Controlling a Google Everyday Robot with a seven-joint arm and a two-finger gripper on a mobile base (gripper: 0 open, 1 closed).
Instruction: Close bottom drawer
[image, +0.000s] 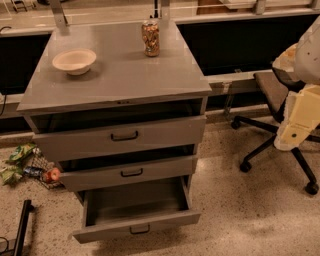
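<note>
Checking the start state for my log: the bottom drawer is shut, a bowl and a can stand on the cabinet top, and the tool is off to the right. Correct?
One error: the camera view shows the bottom drawer pulled well out, its inside exposed. The bowl and can do stand on the cabinet top, and the tool is off to the right.

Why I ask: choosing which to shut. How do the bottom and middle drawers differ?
The bottom drawer is pulled far out, its inside showing; the middle drawer is only ajar. The bottom drawer's front is shallower than the middle drawer's. Both: grey, black handles. The claw is far right.
</note>
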